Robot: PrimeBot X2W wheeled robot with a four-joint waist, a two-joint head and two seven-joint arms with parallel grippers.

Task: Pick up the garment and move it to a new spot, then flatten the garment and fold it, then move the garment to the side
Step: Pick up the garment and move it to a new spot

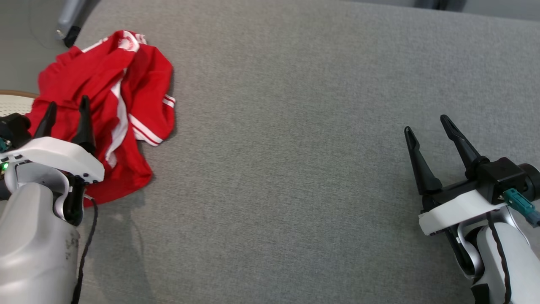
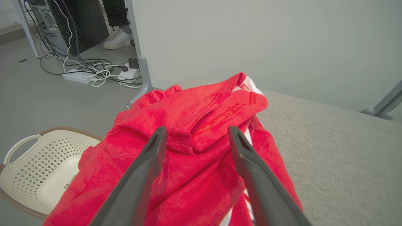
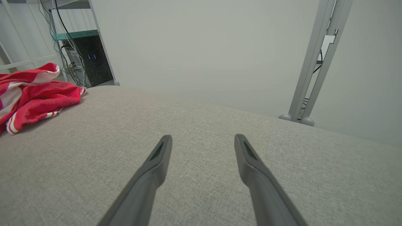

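Note:
The garment (image 1: pixel 114 105) is a red shirt with white stripes, lying crumpled at the far left of the grey fabric surface (image 1: pixel 295 147). Over its near left part hovers my left gripper (image 1: pixel 67 105), open, nothing between its fingers. In the left wrist view the garment (image 2: pixel 194 138) bunches up just beyond and below the spread left gripper (image 2: pixel 196 133). My right gripper (image 1: pixel 428 122) stands open over bare fabric at the right, far from the garment. The right wrist view has the right gripper (image 3: pixel 203 139) open above the surface, with the garment (image 3: pixel 34 94) at its left edge.
A cream perforated basket (image 2: pixel 34 163) sits on the floor beside the surface's left edge, its rim (image 1: pixel 12 98) also in the head view. Cables, a power strip (image 2: pixel 77 77), a dark computer case and a person's white shoe (image 2: pixel 117 39) lie beyond. A grey metal frame leg (image 3: pixel 311 62) stands behind the surface.

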